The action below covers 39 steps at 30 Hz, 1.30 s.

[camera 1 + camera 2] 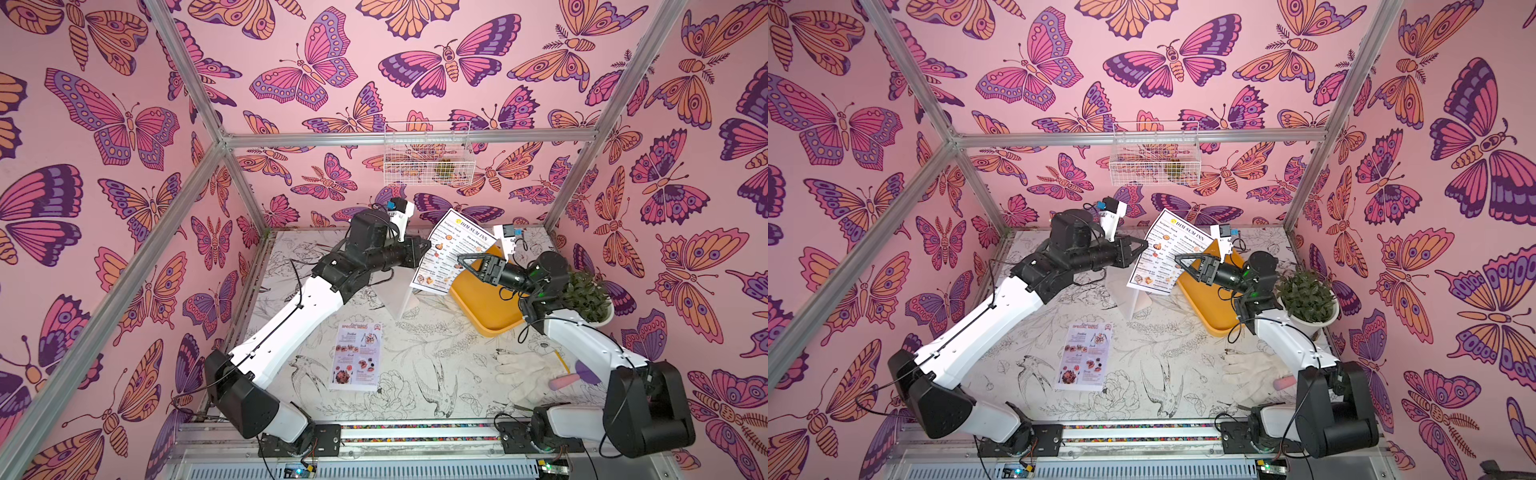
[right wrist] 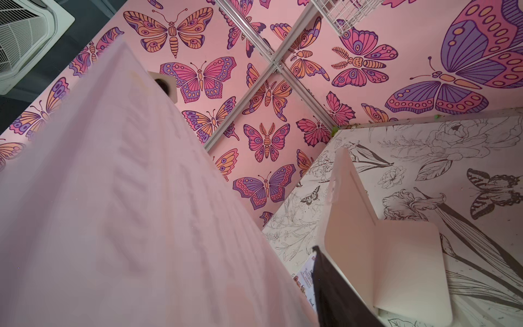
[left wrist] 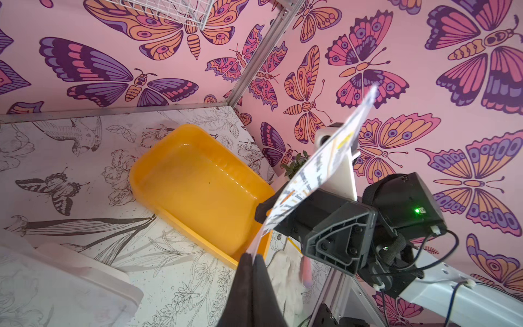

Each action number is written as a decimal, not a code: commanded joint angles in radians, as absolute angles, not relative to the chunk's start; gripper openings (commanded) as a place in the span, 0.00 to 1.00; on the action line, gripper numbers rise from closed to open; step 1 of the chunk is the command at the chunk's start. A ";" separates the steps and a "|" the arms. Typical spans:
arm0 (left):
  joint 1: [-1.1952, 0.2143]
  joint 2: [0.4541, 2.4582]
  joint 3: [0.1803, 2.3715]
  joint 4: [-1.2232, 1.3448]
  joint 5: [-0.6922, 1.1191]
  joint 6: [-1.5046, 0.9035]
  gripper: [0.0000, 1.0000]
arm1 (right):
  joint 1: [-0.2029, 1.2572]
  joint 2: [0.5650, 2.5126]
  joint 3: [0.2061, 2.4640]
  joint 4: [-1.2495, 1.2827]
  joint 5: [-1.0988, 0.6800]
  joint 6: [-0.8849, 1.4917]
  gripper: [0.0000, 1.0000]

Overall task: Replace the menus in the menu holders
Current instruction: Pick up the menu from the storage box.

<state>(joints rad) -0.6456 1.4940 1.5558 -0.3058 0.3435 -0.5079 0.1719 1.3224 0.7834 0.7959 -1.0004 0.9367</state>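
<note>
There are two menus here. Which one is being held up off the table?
The DIM SUM INN menu, pinched by the left pincer; the SPECIAL MENU sheet lies flat on the table.

White paper menu sheet headed black DIM SUM INN (image 1: 448, 248), w/ small food photos: raised off the table, tilted, print side showing in both top views, 1 side edge pinched in left gripper (image 1: 428, 248).

White paper menu sheet headed red SPECIAL MENU (image 1: 356, 355): flat on table, face up, well apart from the raised sheet.

1 clear acrylic rectangular sign stand (image 1: 397, 296), rounded corners, pale edges: upright on table btwn the 2 sheets, just under raised sheet's lower edge; contact unclear.
</note>
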 commanded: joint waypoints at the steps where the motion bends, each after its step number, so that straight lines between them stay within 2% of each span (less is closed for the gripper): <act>1: -0.637 1.462 1.536 -0.272 0.377 -0.523 0.00 | 0.178 1.325 0.795 0.787 -0.986 0.897 0.62; 4: -0.632 1.453 1.525 -0.260 0.376 -0.529 0.00 | 0.178 1.336 0.799 0.838 -0.991 0.931 0.59; 15: -0.612 1.447 1.489 -0.204 0.399 -0.555 0.00 | 0.178 1.343 0.795 0.898 -0.999 0.985 0.36; 18: -0.612 1.450 1.485 -0.204 0.400 -0.549 0.00 | 0.178 1.335 0.796 0.898 -0.992 0.986 0.34; 23: -0.611 1.445 1.482 -0.215 0.394 -0.528 0.00 | 0.178 1.326 0.805 0.854 -0.980 0.965 0.28; 30: -0.611 1.457 1.488 -0.227 0.397 -0.499 0.00 | 0.178 1.316 0.818 0.790 -0.948 0.944 0.14; 35: -0.612 1.475 1.484 -0.238 0.372 -0.492 0.00 | 0.185 1.289 0.840 0.680 -0.925 0.882 0.08; 38: -0.612 1.481 1.479 -0.259 0.310 -0.496 0.22 | 0.192 1.249 0.855 0.551 -0.877 0.803 0.04; 39: -0.612 1.482 1.477 -0.277 0.274 -0.500 0.35 | 0.196 1.231 0.869 0.483 -0.851 0.764 0.03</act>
